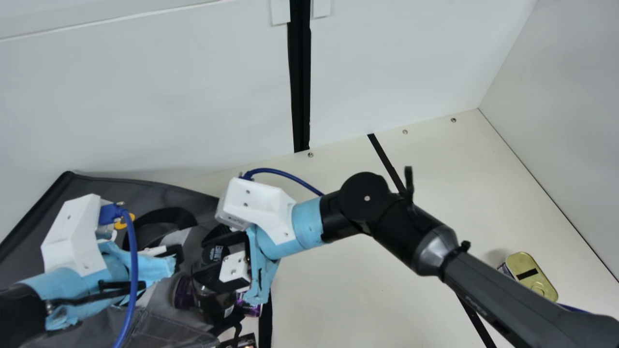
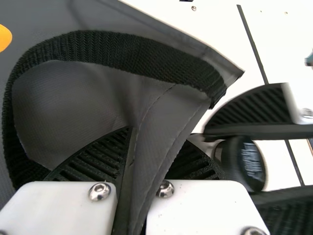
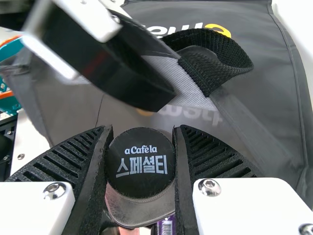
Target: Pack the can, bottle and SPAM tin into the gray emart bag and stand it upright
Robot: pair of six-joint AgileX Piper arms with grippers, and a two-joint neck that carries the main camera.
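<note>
Likely loading bottle (image 3: 141,164) | left gripper (image 2: 152,152) clamps bag (image 2: 61,105) edge | right gripper (image 3: 142,131) grips bottle, purple can (image 3: 167,226) near it | tin (image 1: 531,274) well apart from both grippers | next: align over bag, lower bottle in

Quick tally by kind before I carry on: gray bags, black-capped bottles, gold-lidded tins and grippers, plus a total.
Gray bag: 1
Black-capped bottle: 1
Gold-lidded tin: 1
Grippers, left gripper and right gripper: 2
Total: 5
</note>
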